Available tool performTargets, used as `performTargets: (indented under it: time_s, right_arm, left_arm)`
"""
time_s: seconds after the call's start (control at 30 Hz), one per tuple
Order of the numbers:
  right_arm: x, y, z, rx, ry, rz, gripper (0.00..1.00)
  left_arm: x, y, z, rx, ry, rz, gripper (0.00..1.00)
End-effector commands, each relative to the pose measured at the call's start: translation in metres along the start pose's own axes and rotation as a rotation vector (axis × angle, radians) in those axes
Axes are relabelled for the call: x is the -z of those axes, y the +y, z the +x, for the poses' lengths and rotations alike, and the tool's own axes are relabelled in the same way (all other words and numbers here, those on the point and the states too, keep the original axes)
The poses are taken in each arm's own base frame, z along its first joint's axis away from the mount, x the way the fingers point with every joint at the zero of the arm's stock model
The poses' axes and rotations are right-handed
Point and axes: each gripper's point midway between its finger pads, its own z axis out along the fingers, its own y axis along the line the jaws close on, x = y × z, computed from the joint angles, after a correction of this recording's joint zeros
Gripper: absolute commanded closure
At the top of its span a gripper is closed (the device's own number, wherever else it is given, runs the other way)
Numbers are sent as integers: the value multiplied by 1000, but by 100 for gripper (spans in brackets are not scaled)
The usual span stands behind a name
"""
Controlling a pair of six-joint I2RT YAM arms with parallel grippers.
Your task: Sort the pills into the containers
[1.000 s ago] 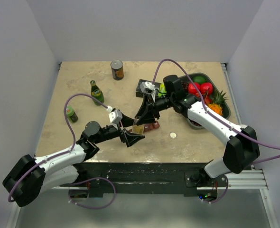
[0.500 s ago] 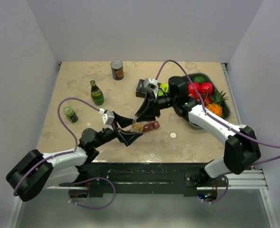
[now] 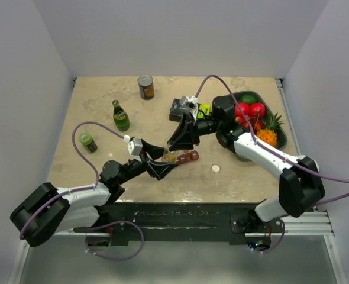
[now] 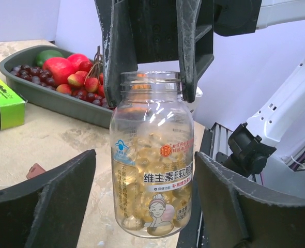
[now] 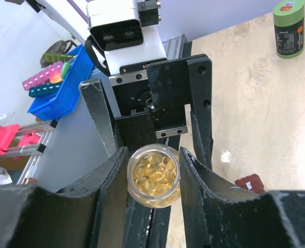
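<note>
My right gripper [image 3: 175, 149] is shut on the neck of a clear, uncapped pill bottle [image 3: 172, 157] full of yellow softgels and holds it upright; the right wrist view [image 5: 153, 155] looks down into the bottle [image 5: 153, 175]. My left gripper [image 3: 170, 161] is open, one finger on each side of the bottle's lower body [image 4: 152, 165] with a gap on both sides. The dark red container strip [image 3: 190, 157] lies on the table just right of the bottle, partly hidden; one end shows in the right wrist view [image 5: 250, 183].
A white cap [image 3: 215, 168] lies right of the strip. A black-and-green box [image 3: 183, 109] and a grey fruit tray [image 3: 254, 93] stand behind. A green bottle [image 3: 120, 115], a can [image 3: 145, 86] and a small green jar [image 3: 89, 142] stand at the left.
My left arm has turned its wrist slightly and kept its open jaws around the bottle's lower part. My right gripper has lifted slightly, still holding the bottle.
</note>
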Motion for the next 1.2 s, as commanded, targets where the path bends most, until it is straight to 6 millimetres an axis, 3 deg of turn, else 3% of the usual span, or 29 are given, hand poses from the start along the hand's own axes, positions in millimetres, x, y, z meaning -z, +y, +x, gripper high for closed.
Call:
performTargets:
  time_s: [0.0, 0.07, 0.17, 0.2, 0.3, 0.4, 0.43, 0.5, 0.53, 0.57, 0.67, 0.7, 0.8, 0.93, 1.07, 1.13, 1.17]
  right_arm:
    - [1, 9, -9, 40, -19, -26, 100]
    - [1, 7, -8, 34, -19, -23, 100]
    - [1, 7, -8, 37, -20, -21, 100]
    - [1, 6, -8, 39, -19, -18, 100]
    - [2, 4, -5, 44, -11, -11, 97]
    - [4, -2, 0, 78, 19, 27, 73]
    - [5, 1, -4, 106, 23, 31, 40]
    - [10, 1, 2, 169, 58, 48, 10]
    - [15, 4, -5, 230, 61, 70, 1]
    - [22, 2, 1, 261, 93, 95, 1]
    - [53, -2, -18, 359, 95, 181, 1]
    - [71, -10, -26, 375, 80, 239, 1]
    - [105, -22, -36, 416, 67, 373, 1]
    - [133, -44, -18, 398, 67, 516, 1]
    - [150, -59, -8, 397, 57, 587, 1]
    - [155, -65, -4, 380, 59, 601, 1]
    - [158, -68, -3, 380, 57, 610, 1]
  left_arm:
    - [-9, -10, -32, -80, -118, 37, 24]
    - [-9, -10, -32, -79, -117, 42, 29]
    - [-9, -13, -32, -82, -112, 58, 49]
    - [-9, -14, -32, -82, -111, 61, 70]
    - [-8, -14, -32, -91, -108, 57, 100]
    - [-6, -14, -32, -139, -91, 59, 100]
    - [-6, -10, -23, -139, -49, 40, 100]
    - [-3, -7, -19, -186, -2, 28, 100]
    - [-3, -7, -20, -204, 10, 23, 100]
    - [-1, -6, -19, -219, 24, 16, 100]
    - [6, -5, -23, -296, 59, -7, 100]
    - [10, 2, -14, -323, 110, -28, 100]
    - [14, 2, -22, -395, 127, -45, 100]
    - [17, -2, -43, -462, 73, -57, 100]
    - [14, -21, -99, -502, -152, -57, 100]
    - [10, -22, -131, -505, -246, -84, 100]
    - [10, -14, -151, -480, -309, -106, 100]
